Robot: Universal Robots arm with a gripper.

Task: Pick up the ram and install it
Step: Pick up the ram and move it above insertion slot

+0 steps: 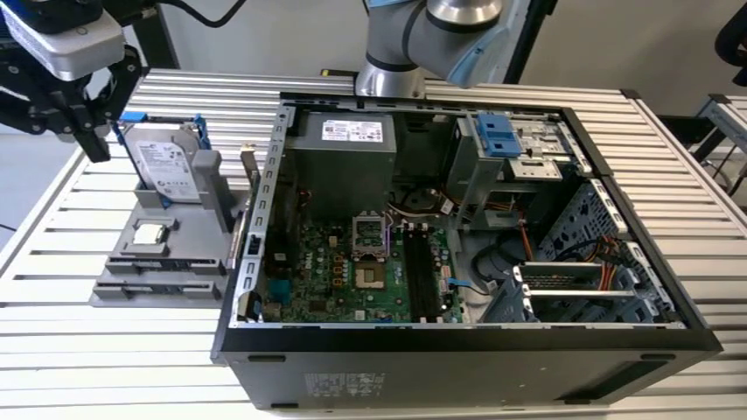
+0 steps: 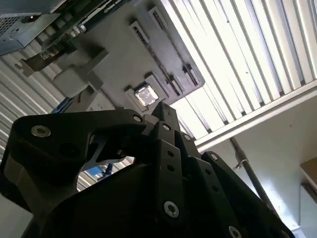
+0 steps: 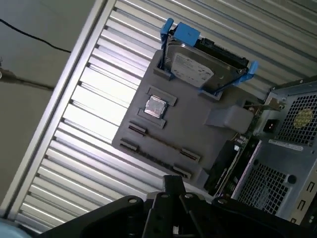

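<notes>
Hovering over the slatted tabletop (image 1: pixel 105 350) at the exterior view's left, the end effector (image 1: pixel 80 140) points downward on its black linkage. It is closed.

Nearest to it, just beside and a little lower, is the silver hard drive (image 1: pixel 164 166) with blue rails. It stands tilted in the rear part of a gray holder (image 1: pixel 187 258) that rests on the tabletop. Beneath the end effector in the first wrist view, the small square processor chip (image 3: pixel 155 106) lies flat in a recess near the holder's middle.

Farther out, at the front of the holder, is the ram (image 3: pixel 232 159). It is a slim dark-green board standing on its long edge, in slotted supports in front of the processor chip, well apart from the end effector.

Beyond the holder the case lies on its side with its panel off. Inside is the green motherboard (image 1: pixel 338 271), whose long black slots (image 1: pixel 421 271) run along the side farther from the end effector. At the case's far rim the arm's base (image 1: pixel 391 79) rises from the tabletop.
</notes>
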